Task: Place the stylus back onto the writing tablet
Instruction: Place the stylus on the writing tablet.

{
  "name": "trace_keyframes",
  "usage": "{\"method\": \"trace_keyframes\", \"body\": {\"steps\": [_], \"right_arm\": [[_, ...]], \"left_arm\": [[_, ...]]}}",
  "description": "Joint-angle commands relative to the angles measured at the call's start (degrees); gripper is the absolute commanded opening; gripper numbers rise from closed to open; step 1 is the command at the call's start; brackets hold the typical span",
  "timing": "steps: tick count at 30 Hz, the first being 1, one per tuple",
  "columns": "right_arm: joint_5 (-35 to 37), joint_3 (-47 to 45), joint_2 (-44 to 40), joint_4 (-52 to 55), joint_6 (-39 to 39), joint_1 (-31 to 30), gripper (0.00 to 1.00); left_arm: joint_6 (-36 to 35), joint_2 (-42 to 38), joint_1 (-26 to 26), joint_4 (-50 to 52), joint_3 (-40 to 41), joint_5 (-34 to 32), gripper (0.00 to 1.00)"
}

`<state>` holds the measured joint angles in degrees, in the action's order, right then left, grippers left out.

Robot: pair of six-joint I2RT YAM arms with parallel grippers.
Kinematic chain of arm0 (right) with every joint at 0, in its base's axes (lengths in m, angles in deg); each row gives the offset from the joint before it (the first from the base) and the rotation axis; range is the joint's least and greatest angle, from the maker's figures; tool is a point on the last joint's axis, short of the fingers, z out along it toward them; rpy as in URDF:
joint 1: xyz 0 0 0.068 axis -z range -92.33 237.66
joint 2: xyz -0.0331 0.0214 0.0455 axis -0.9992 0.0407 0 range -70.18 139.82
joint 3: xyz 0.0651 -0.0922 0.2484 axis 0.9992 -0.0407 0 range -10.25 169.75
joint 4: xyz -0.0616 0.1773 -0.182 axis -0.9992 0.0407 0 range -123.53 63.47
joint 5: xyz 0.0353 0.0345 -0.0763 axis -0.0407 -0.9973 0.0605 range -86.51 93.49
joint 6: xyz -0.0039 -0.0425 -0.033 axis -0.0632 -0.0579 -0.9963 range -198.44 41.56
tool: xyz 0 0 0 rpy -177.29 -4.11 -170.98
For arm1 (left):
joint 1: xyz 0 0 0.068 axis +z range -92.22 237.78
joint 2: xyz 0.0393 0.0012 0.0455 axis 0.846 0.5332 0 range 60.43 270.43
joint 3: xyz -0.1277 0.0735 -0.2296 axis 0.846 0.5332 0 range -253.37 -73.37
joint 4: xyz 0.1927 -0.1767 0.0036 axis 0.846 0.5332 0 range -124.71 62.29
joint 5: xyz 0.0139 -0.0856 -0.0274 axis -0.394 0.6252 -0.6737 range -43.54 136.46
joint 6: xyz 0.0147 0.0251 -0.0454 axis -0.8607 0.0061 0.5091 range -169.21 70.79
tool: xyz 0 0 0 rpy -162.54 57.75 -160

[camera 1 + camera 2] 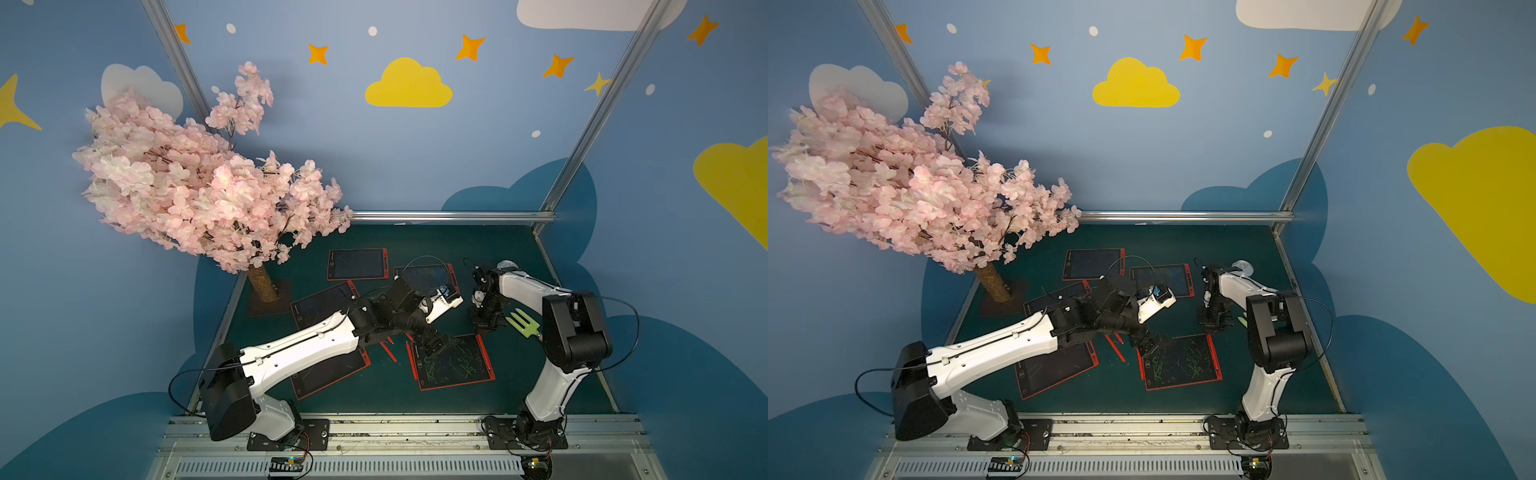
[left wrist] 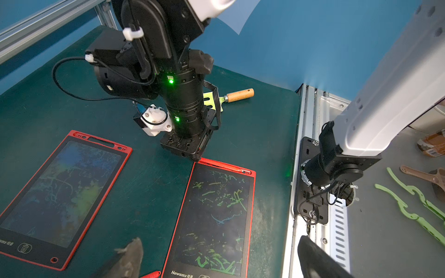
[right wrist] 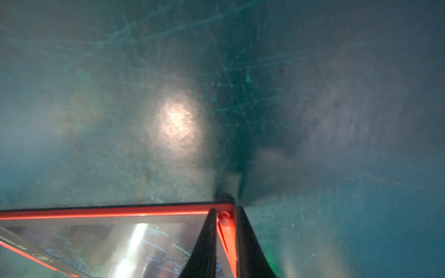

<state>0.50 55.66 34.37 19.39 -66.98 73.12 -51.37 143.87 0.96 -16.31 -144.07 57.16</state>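
In both top views the scribbled writing tablet (image 1: 453, 361) (image 1: 1179, 363) lies near the front edge of the bench (image 1: 457, 245), right of its middle. My left claw (image 1: 438, 343) hangs over the tablet's back left corner. My right claw (image 1: 482, 330) points down at its back right corner, tips hidden. A spare stylus (image 1: 388, 351) lies on the bench just left of the tablet.

From my left wrist, my left claw (image 2: 220, 239) is spread wide above the tablet (image 2: 216, 216), holding nothing. The red stylus (image 2: 224, 167) lies along the tablet's right edge.

From my right wrist, my right claw (image 3: 225, 211) is almost pressed together, pinching the stylus (image 3: 227, 226) by its rounded end, against the tablet's red frame (image 3: 96, 213).
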Motion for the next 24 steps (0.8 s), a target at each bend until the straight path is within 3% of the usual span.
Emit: {"method": "trace_keyframes", "body": {"steps": [1,24], "right_arm": [[0.52,1.62,1.08,0.34,-0.67,0.13,0.16],[5.66,0.36,-1.32,2.68,-2.04,-4.25,0.1]], "left_arm": [[-0.34,-0.65,-0.31,0.0,-0.06,0.81,0.99],[-0.11,-0.43,-0.39,0.28,-0.31,1.2,0.99]]}}
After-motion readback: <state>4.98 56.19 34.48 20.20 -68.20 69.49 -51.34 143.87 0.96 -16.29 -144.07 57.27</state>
